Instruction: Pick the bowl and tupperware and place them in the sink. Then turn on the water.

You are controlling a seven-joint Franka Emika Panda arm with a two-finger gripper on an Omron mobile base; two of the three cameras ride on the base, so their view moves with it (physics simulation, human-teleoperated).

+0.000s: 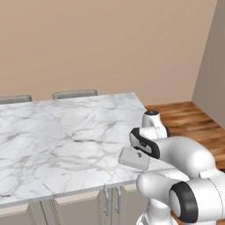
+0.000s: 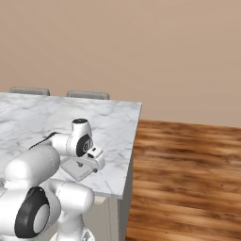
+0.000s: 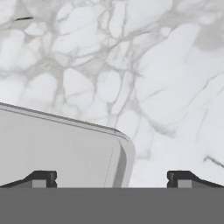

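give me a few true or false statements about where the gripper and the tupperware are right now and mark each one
1. The tupperware lies flat on the marble counter. True.
2. The gripper is shut on the tupperware. False: its jaws stand wide open, with one corner of the container between the fingertips in the hand view.
3. The tupperware sits near the counter's front edge. True.
4. The tupperware is in a sink. False: it rests on bare marble.
5. The floor beside the counter is wood. True.
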